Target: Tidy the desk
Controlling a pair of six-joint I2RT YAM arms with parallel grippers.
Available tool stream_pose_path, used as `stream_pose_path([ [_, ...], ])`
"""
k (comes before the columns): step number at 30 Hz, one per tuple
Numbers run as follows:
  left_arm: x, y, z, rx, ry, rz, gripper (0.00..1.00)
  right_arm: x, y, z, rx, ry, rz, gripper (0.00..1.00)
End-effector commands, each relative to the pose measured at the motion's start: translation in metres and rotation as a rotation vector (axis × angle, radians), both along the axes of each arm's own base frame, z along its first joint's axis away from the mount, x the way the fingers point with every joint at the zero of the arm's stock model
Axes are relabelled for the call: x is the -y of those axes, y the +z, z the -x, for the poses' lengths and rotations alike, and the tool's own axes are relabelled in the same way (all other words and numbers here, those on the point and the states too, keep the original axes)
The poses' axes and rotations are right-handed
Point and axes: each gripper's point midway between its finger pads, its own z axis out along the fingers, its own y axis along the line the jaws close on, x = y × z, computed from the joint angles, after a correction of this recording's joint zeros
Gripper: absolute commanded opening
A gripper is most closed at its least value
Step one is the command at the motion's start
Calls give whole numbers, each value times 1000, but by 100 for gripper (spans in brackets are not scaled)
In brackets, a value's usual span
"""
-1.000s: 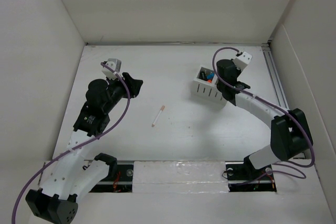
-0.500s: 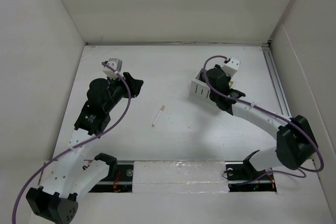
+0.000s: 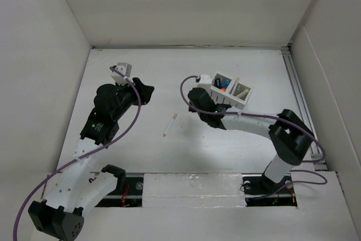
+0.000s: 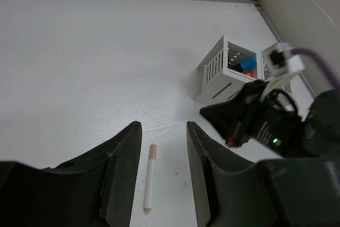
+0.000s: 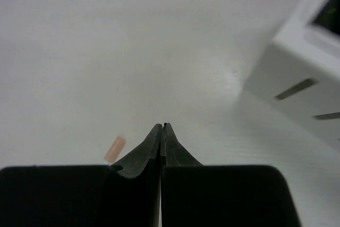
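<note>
The right hand (image 5: 162,127), pressed together, has swung from the box (image 4: 215,73) toward the pen (image 3: 170,124) at frame centre; the left hand (image 4: 163,127) is spread.

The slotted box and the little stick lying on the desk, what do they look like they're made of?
The slotted box looks like rigid matte white plastic: thin flat walls with cleanly cut slots and no shine. The little stick has a smooth white body and a peach-tan tip. It could be plastic, painted wood or wrapped paper, but it is too small to tell.
</note>
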Motion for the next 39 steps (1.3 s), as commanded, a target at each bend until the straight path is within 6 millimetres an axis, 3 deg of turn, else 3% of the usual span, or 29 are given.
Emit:
stream_pose_path([
  [1,3,20,-2,62,-12,21,35,-53,-7,19,-35,162,6,0],
  [3,3,22,-1,64,-11,24,35,-69,-21,26,-67,184,43,11],
  [4,2,21,-2,63,-4,22,35,-67,-30,29,-94,189,74,18],
  [5,2,20,-2,62,-6,22,35,-73,-35,36,-113,216,84,32],
  [7,4,20,-2,57,-15,23,35,-82,-43,42,-133,246,85,46],
  [8,4,20,-1,57,-18,25,35,-87,-46,46,-142,265,80,60],
  [11,3,21,-1,60,-13,24,35,-92,-53,46,-158,264,68,77],
  [13,4,21,-1,60,-16,26,35,-95,-64,45,-172,261,81,81],
  [16,4,20,-1,57,-19,27,35,-105,-68,39,-182,272,93,82],
  [21,4,23,1,64,-20,30,35,-112,-82,32,-196,256,118,74],
  [32,4,23,2,67,-22,31,35,-115,-105,26,-229,235,166,61],
  [34,3,23,1,67,-19,31,35,-116,-105,26,-229,235,170,56],
  [39,3,23,2,69,-16,31,35,-109,-103,29,-236,234,182,55],
])
